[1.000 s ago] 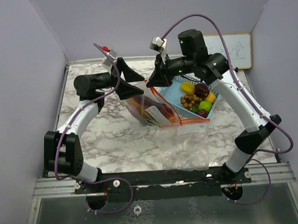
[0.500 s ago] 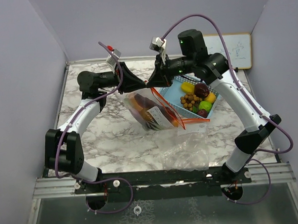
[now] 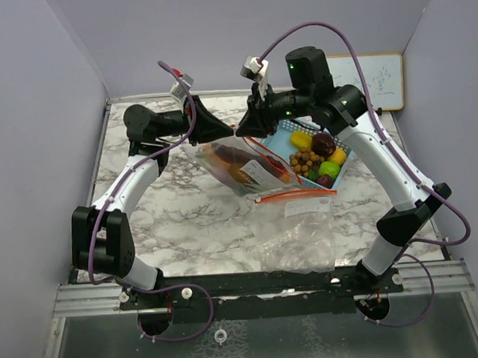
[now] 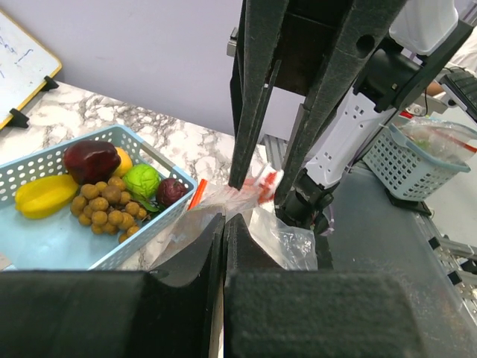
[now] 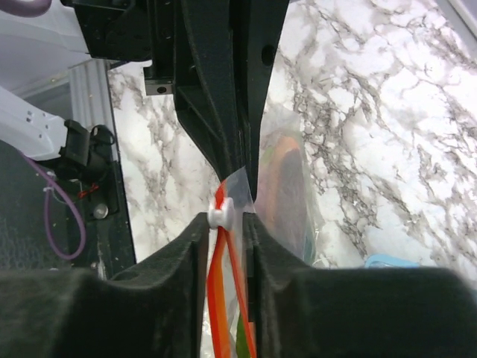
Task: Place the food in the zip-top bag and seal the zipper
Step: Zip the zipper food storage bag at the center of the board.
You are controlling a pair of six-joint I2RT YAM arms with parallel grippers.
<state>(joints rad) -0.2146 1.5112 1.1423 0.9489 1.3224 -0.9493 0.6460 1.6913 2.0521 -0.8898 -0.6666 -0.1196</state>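
Marble table [image 3: 177, 218], bag [image 3: 237, 168] raised, left claw [image 4: 223, 225] now meeting right claw [image 5: 226, 218]

Reaches inward with both arms, elbows bent; holds left gripper [image 3: 233, 133] and right gripper [image 3: 240, 134] tip to tip aloft, the left pinched onto the zip-top bag [image 3: 245, 172] top edge, the right slightly open around it

Right tool [image 5: 226, 227]: fingers slightly open around white slider [image 5: 218, 215] on orange-red zipper strip [image 5: 216, 291]. Left tool [image 5: 240, 164]: opposite, pinching top edge of clear zip-top bag [image 5: 296, 233]. Orange food [image 5: 287, 171] inside bag. Marbled tabletop [image 5: 373, 112] beneath. Blue basket corner [image 5: 381, 260], lower right.
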